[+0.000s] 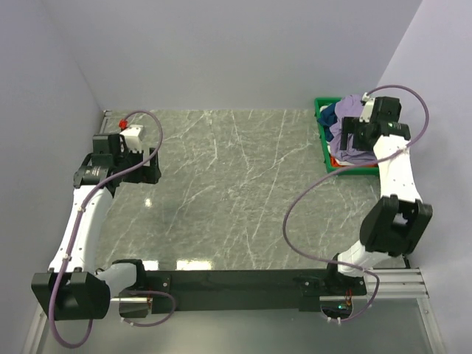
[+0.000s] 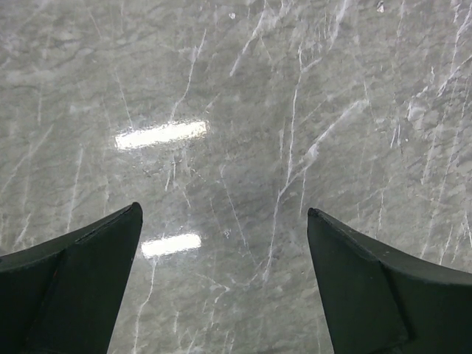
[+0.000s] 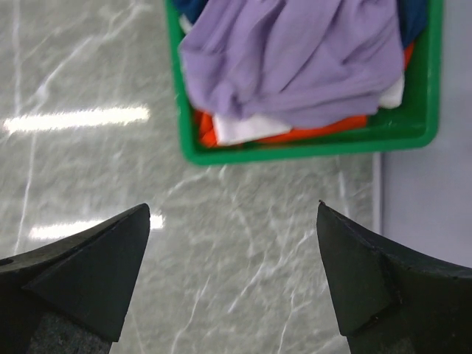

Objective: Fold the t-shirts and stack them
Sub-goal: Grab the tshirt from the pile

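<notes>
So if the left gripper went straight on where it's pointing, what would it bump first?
The open left gripper would most likely meet the grey marble-patterned tabletop first; its wrist view shows nothing else ahead. Depth is unclear.

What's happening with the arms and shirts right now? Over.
Left arm, right arm: jaws open, empty. Shirts heaped in green bin, lavender on top. Nothing blocking.

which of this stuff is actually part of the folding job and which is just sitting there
Part of the job: lavender t-shirt, navy garment, white garment, orange garment, all heaped together.
Just there: green plastic bin holding them, marble table.
</notes>
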`<state>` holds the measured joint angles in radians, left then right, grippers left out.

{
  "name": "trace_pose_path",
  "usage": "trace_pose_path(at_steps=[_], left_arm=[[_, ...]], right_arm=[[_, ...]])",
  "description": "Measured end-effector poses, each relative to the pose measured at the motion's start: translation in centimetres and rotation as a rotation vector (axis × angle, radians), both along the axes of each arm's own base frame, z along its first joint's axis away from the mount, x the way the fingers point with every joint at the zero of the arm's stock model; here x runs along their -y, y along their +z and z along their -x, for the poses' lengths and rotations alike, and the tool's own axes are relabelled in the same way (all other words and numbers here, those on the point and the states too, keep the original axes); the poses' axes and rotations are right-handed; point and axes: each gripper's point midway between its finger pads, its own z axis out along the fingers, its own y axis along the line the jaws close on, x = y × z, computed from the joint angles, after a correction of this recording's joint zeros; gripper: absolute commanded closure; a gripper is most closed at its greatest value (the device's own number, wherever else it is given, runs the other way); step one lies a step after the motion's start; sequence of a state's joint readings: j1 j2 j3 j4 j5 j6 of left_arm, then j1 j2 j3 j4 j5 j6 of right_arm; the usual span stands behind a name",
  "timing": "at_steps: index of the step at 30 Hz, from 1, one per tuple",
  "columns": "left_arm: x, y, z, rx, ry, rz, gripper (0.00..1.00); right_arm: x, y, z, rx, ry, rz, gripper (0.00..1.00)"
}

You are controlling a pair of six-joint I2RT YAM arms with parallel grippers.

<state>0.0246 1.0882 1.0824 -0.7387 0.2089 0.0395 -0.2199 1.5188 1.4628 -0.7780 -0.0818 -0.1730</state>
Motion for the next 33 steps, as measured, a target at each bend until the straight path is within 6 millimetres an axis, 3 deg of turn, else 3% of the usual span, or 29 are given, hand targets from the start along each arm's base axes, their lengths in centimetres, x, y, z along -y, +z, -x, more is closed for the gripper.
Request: trace_pose_path(at_steps=[12,19,27,30,33], left_arm=[[0.0,-2.1,-0.7,-0.076,0.0,0.006,0.01],[0.0,-2.6,-1.1,-0.087,0.0,0.006,0.01],[0.2,-3.4,-1.3,-0.113,-0.007,0.015,0.01],[0.3,-3.4,-1.3,-0.114,-0.01,0.018,0.01],[0.4,-3.3,-1.4,-0.113,-0.013,0.021,0.01]], right_arm=[[3.9,-6.1,-7.5,-0.101,-0.069,0.01,0.03],[5.8,-6.6,-11.5,-0.072,-0.109,0.032,0.38],[8.2,-6.2,-13.6,-0.046,-0.139,0.049,0.43],[8.7,-6.7,-13.4,-0.064,-0.145,0.034,0.31],[9.0,-7.1,-13.4,-0.074,-0.141,0.01,0.32]])
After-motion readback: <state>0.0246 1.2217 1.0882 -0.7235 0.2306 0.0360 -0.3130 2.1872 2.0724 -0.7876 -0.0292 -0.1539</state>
